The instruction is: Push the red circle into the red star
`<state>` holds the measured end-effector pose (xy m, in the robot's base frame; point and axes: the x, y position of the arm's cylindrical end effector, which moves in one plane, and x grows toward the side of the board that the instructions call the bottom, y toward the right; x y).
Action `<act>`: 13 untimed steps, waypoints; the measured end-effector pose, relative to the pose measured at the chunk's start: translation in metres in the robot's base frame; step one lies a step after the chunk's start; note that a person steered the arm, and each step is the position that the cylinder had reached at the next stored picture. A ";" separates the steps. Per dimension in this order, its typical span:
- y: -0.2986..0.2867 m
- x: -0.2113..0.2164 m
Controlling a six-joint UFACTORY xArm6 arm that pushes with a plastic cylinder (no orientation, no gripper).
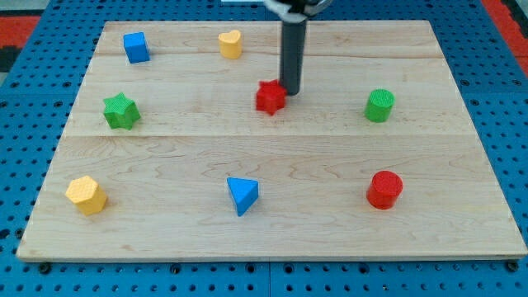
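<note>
So my tip (292, 91) is parked right up against the red star (270, 96) mid-board, on its right side, with nothing to grip with, just a bare rod. The red circle (384, 189) sits well apart at the view's lower right, untouched, so I'd say the push hasn't started; next I'd swing round to its far lower-right side and shove it up-left toward the star.

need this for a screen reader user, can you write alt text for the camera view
My tip rests just right of the red star near the middle of a wooden board, while the red circle sits far off toward the view's bottom right. Other blocks lie scattered: blue cube, yellow heart, green star, green cylinder, yellow hexagon, blue triangle.
</note>
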<state>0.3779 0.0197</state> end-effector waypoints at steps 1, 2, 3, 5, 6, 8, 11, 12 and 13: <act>0.017 0.006; 0.088 0.032; 0.167 0.093; 0.167 0.184; 0.085 0.171; 0.052 0.110; 0.060 0.093; 0.027 0.093; 0.003 0.081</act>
<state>0.4591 0.0227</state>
